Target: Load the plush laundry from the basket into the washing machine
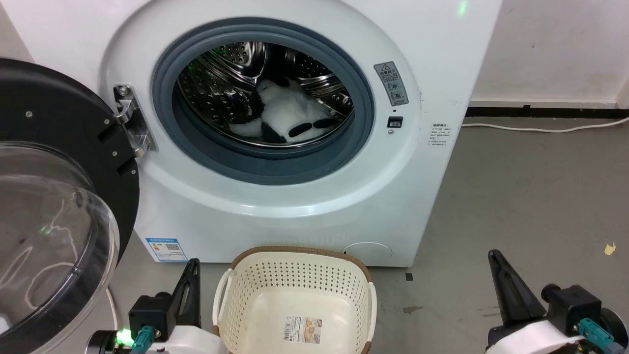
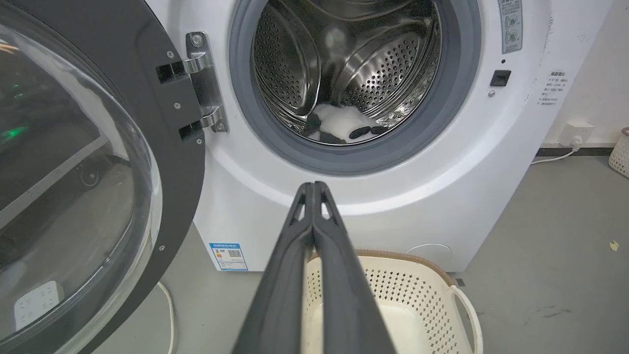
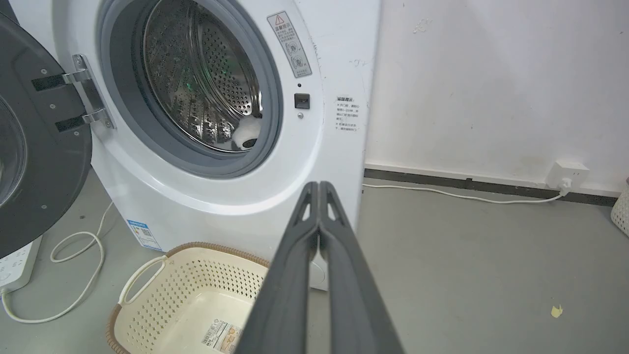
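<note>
At the left edge of the head view, the door point(image 1: 54, 206) hangs wide open, its clear dome facing the robot. At lower left, the left gripper point(image 2: 313, 189) has its fingers pressed together on nothing and points up toward the front of the washer point(image 1: 275, 206). At bottom centre the basket point(image 1: 295, 250) sits just in front of the washer, with a label point(image 1: 302, 329) on its floor and no toy in it. Above it, in the upper centre, the black-and-white plush lies on the bottom of the drum point(image 1: 211, 93), well behind the grey seal point(image 1: 265, 169), black feet toward the opening. At lower right, the right gripper point(image 3: 319, 189) is likewise pressed together and holds nothing, above the grey floor.

From this, loading looks done and the step in hand is drawing clear. Doing it well would mean moving both arms low and away from the basket rim and the door. It would also mean checking that no limb lies on the seal; none appears to.
</note>
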